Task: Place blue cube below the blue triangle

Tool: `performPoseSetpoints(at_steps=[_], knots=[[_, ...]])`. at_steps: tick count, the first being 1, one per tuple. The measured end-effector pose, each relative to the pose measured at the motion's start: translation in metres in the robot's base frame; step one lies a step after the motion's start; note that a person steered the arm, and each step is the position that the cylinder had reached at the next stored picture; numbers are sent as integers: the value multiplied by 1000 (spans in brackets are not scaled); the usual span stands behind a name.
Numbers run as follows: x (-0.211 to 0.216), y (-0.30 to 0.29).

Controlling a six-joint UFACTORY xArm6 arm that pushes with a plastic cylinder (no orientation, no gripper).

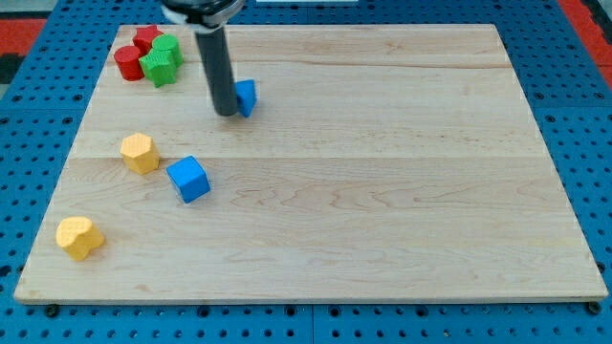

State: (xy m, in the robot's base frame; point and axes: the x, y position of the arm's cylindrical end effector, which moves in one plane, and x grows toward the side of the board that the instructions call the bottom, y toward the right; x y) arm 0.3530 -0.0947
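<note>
Nearest the view's bottom on the counter (pixel 402 191) you see a yellow block (pixel 78 237) — beyond it the blue cube (pixel 188 179), apart from my tip (pixel 227 113), which touches the blue triangle (pixel 247 96). No gripper here.

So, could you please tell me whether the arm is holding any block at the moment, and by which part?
Nothing is held: my tip only stands against the left side of the blue triangle.
</note>
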Motion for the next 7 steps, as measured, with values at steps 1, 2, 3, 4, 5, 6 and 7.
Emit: performPoseSetpoints(at_steps=[1,2,3,4,5,6,7], knots=[[-37,33],[-68,76],[-78,104],[-30,92],[47,133],[129,136],[178,107]])
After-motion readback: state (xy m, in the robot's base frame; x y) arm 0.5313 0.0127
